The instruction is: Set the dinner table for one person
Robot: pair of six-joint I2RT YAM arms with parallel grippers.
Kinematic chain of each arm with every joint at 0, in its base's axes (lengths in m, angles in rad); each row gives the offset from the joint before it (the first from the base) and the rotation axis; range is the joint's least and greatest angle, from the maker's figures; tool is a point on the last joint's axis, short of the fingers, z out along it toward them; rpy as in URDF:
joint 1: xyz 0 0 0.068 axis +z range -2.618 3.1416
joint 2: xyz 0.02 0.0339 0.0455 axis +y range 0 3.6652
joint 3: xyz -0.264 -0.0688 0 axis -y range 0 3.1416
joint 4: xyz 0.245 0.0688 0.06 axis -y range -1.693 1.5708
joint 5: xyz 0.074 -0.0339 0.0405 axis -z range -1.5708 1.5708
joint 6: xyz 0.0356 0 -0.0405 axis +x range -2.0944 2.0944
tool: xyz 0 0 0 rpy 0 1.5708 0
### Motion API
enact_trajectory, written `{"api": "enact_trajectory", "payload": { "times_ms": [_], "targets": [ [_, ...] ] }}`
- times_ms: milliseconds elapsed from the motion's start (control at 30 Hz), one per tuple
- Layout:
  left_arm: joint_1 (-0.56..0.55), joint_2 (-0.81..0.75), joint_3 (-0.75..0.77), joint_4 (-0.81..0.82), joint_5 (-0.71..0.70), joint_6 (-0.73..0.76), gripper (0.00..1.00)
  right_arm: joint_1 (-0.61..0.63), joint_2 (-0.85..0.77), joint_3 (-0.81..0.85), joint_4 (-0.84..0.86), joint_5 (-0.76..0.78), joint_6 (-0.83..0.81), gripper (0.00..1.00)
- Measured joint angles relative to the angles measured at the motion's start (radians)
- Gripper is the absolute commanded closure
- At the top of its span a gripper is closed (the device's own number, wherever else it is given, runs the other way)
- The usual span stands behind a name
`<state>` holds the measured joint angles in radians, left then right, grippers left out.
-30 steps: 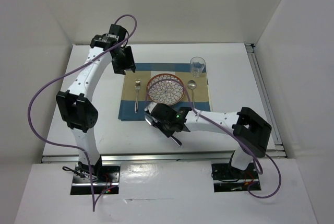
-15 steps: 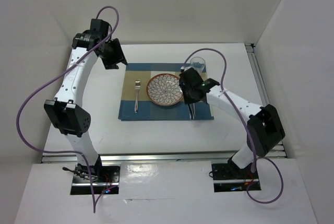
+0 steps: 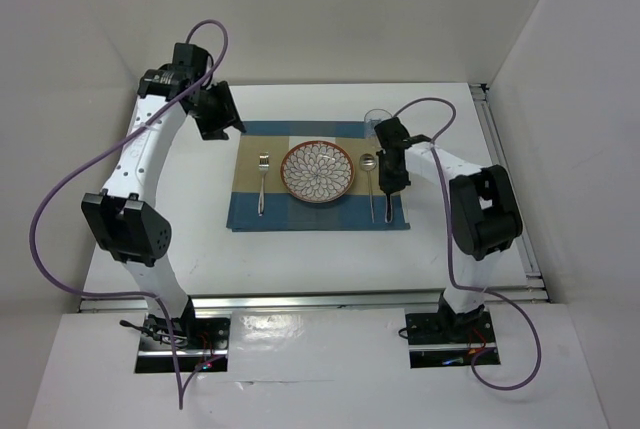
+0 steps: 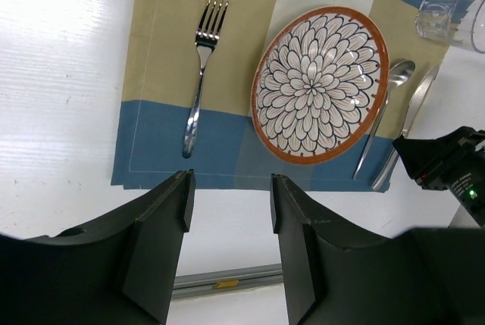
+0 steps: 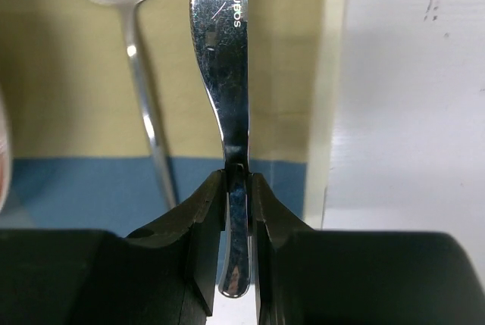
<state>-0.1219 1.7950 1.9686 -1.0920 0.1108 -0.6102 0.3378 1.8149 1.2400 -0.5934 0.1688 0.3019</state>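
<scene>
On the dinner table [image 3: 200, 234] lies a blue-and-tan checked placemat [image 3: 250, 217]. On it are a flower-patterned plate [image 3: 317, 171], a fork [image 3: 262, 181] to its left, and a spoon [image 3: 369, 171] to its right. My right gripper [image 5: 239, 189] is shut on the handle of a steel knife [image 5: 226, 52], whose blade lies on the placemat just right of the spoon [image 5: 136, 45]. My left gripper [image 4: 229, 204] is open and empty, high above the table beyond the placemat's far-left corner. It looks down on fork [image 4: 198, 75], plate [image 4: 318, 86] and knife [image 4: 415, 109].
A clear glass [image 3: 377, 120] stands at the placemat's far right corner, close behind my right gripper [image 3: 390, 181]. Metal rails run along the table's right edge [image 3: 505, 179] and near edge [image 3: 300, 299]. White walls enclose the table at the back and sides.
My right arm swung from the placemat's near edge to its right side, carrying the knife, now low beside the spoon. My left arm drew back and left, then stayed.
</scene>
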Motion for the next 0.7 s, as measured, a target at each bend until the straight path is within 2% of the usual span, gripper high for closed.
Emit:
{"api": "enact_trajectory", "payload": {
  "times_ms": [100, 167, 233, 333, 367, 467, 533, 600, 633, 667, 700],
  "targets": [
    [0.004, -0.005, -0.025, 0.012, 0.007, 0.0, 0.39, -0.028, 0.023, 0.0, 0.022, -0.019, 0.0, 0.85],
    [0.006, -0.007, -0.047, 0.015, 0.018, 0.0, 0.39, -0.035, 0.038, 0.0, 0.041, -0.033, 0.0, 0.74],
    [0.007, -0.007, -0.066, 0.016, 0.025, 0.0, 0.39, -0.037, 0.051, 0.004, 0.051, -0.038, 0.0, 0.71],
    [0.007, -0.007, -0.077, 0.016, 0.028, 0.001, 0.39, -0.037, 0.068, 0.006, 0.063, -0.044, 0.0, 0.5],
    [0.007, -0.007, -0.077, 0.017, 0.029, 0.002, 0.39, -0.037, 0.07, 0.008, 0.063, -0.046, 0.001, 0.34],
    [0.007, -0.008, -0.077, 0.02, 0.033, 0.004, 0.39, -0.037, 0.071, 0.027, 0.054, -0.045, 0.003, 0.27],
    [0.007, -0.008, -0.077, 0.021, 0.033, 0.005, 0.39, -0.037, 0.071, 0.058, 0.034, -0.045, 0.005, 0.27],
    [0.007, -0.008, -0.077, 0.022, 0.035, 0.011, 0.39, -0.038, 0.071, 0.114, -0.01, -0.043, 0.019, 0.19],
    [0.007, -0.008, -0.077, 0.022, 0.04, 0.013, 0.39, -0.042, 0.067, 0.146, -0.032, -0.04, 0.025, 0.05],
    [0.007, -0.009, -0.077, 0.023, 0.05, 0.018, 0.39, -0.042, 0.061, 0.179, -0.053, -0.033, 0.032, 0.0],
    [0.007, -0.011, -0.078, 0.029, 0.06, 0.029, 0.38, -0.043, 0.047, 0.204, -0.072, -0.026, 0.042, 0.0]
  ]
}}
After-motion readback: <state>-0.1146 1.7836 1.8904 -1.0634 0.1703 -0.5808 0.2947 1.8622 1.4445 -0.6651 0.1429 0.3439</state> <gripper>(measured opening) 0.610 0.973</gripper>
